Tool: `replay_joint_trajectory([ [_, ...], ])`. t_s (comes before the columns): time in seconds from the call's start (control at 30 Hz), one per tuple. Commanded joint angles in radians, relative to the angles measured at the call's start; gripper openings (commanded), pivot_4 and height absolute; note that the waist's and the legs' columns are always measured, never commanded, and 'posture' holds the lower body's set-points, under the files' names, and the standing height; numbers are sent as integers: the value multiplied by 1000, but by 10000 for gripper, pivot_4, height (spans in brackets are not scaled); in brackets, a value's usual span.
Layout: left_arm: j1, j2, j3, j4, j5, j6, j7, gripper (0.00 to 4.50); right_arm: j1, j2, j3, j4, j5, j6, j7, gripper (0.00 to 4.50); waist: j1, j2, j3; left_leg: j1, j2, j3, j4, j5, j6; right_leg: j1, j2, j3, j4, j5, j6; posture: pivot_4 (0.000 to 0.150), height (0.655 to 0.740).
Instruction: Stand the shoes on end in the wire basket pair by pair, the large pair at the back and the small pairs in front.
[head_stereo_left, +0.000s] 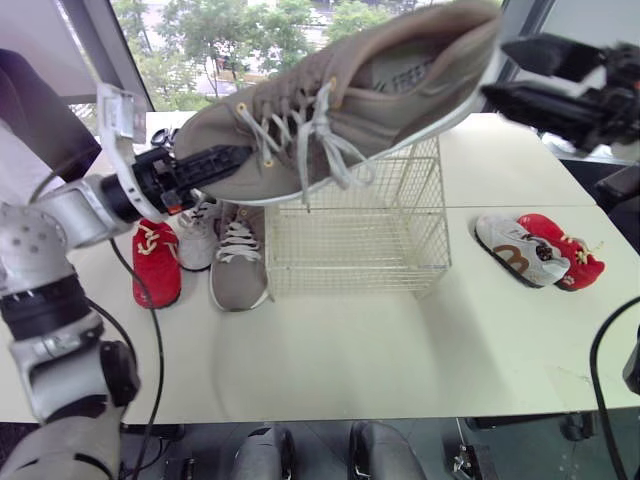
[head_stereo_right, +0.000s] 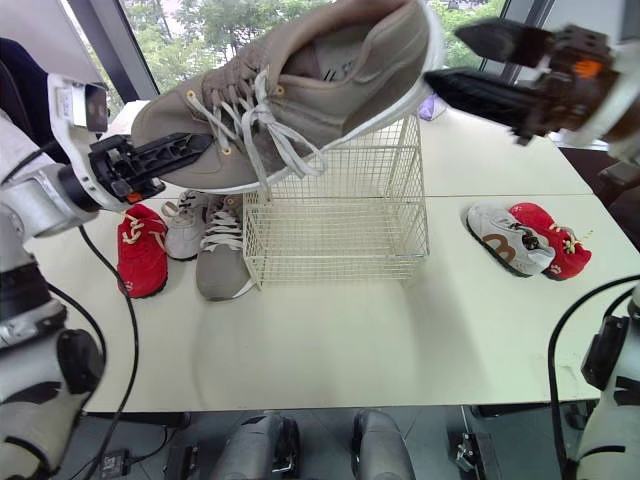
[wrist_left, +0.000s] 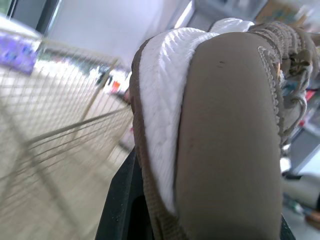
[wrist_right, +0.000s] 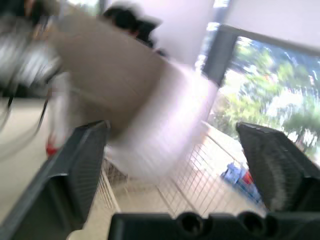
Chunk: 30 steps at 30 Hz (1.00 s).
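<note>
Taupe suede covers the large shoe (head_stereo_left: 340, 100), which hangs in the air over the wire basket (head_stereo_left: 360, 235) and rests on nothing below it. It lies tilted, with its toe lower toward the robot's left and its heel higher toward the right. Its white sole faces down toward the basket's open top, and its pale laces dangle in front of the upper rim.

The left gripper (head_stereo_left: 225, 158) is clamped on the toe. In the left wrist view the toe cap and ribbed white sole sit squeezed between that gripper's black fingers (wrist_left: 125, 200).

The right gripper (head_stereo_right: 450, 60) is held high at the heel end with its fingers spread wide and nothing in its grasp. The heel lies just ahead of its fingertips, and whether it touches them cannot be told.

The basket stands upright near the middle of the white table (head_stereo_left: 350, 350).

Just beside the basket on its left, three shoes lie flat:
- the matching large taupe shoe (head_stereo_left: 238, 262), nearest the basket;
- a small grey shoe (head_stereo_left: 197, 235), next to it;
- a small red shoe (head_stereo_left: 156, 262), outermost.

Well apart on the basket's right, a small grey-and-white shoe (head_stereo_left: 520, 250) and another small red shoe (head_stereo_left: 575, 265) lie side by side, touching.
</note>
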Motion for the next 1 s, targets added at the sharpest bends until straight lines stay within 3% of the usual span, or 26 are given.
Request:
replay_joint_trajectory([
  [0.03, -13, -49, 76, -84, -154, -33, 149, 7040, 75, 46, -103, 4, 110, 86, -85, 44100, 0, 0, 0, 0, 0, 0, 0, 0, 0, 0, 0, 0, 0, 0, 0, 1500, 7400],
  [0.13, -1, -98, 63, -117, -224, -69, 248, 7040, 154, 143, -93, -75, 176, 95, -141, 44100, -5, 0, 0, 1, 0, 0, 0, 0, 0, 0, 0, 0, 1, 1, 1, 1500, 7400],
  [0.3, 12, -147, 8, -129, -268, -141, 341, 7040, 121, 312, -31, -154, 250, 41, -238, 44100, -7, 1, 0, 3, 0, 1, 0, 1, -2, 0, 2, 2, 4, 1, 1, 1500, 7400],
  [0.5, 37, -153, -51, -130, -282, -202, 368, 7040, 45, 396, 1, -151, 273, -47, -298, 44100, 1, 1, 0, 2, 0, 1, 1, 1, -1, 0, 2, 1, 2, 1, 1, 1500, 7400],
  [1.0, 137, -178, -172, -193, -270, -330, 440, 7040, -62, 598, 85, -170, 503, -128, -571, 44100, -5, 1, 0, 1, 0, 1, 1, 0, 0, 0, 2, 1, 2, 1, 1, 1500, 7400],
])
